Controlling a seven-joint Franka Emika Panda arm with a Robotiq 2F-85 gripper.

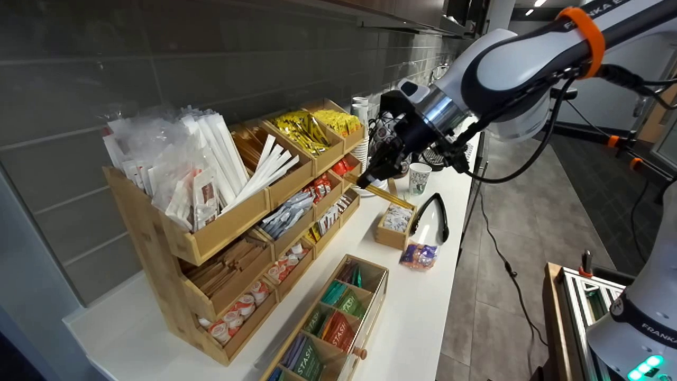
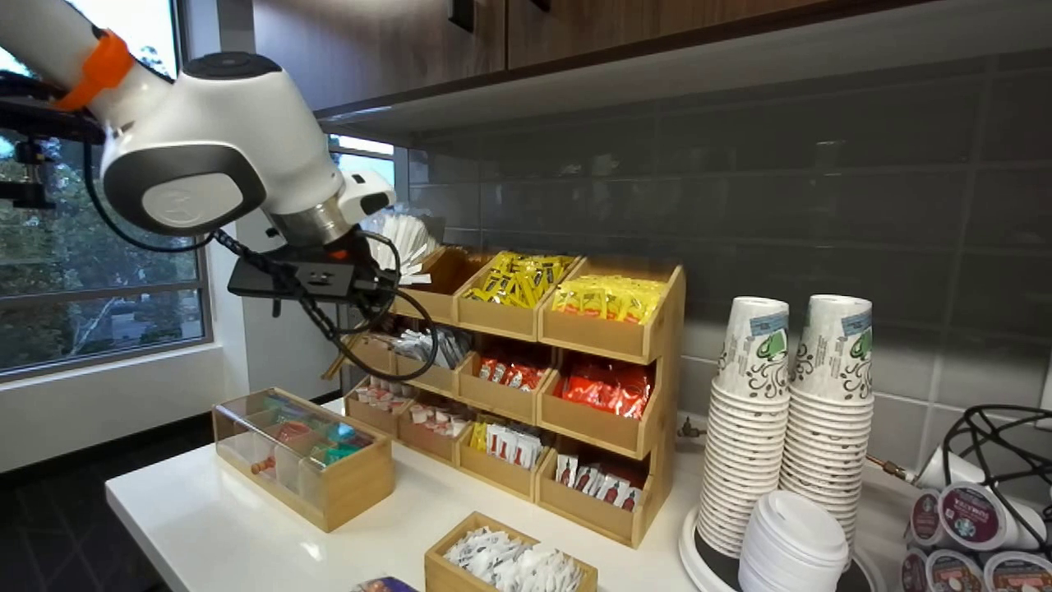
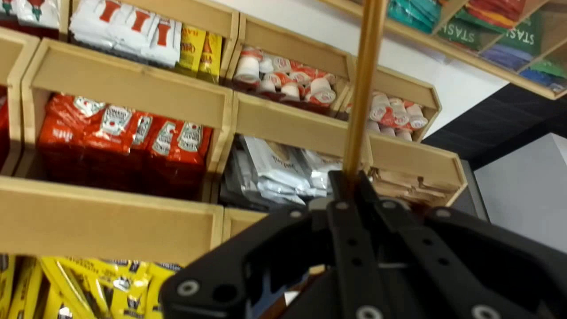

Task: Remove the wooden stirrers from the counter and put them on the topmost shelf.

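Note:
My gripper (image 1: 365, 179) is shut on a thin bundle of wooden stirrers (image 1: 389, 196), held above the counter (image 1: 418, 301) in front of the rack. In the wrist view the stirrers (image 3: 366, 84) stick out from between the fingertips (image 3: 350, 181). In an exterior view the stirrers (image 2: 339, 360) hang tilted below the gripper, whose fingertips are partly hidden. The topmost shelf (image 1: 292, 182) holds white wrapped straws, brown sticks and yellow packets. Its plank front (image 2: 497, 321) also shows in the wrist view (image 3: 106, 221), left of the gripper in that picture.
A tea box with a clear lid (image 1: 370, 312) stands before the rack. A small wooden box of white packets (image 1: 391, 237), a purple packet (image 1: 419, 256) and a paper cup (image 1: 419, 179) are nearby. Cup stacks (image 2: 744, 460) stand beside the rack. A cabinet (image 2: 592, 49) hangs overhead.

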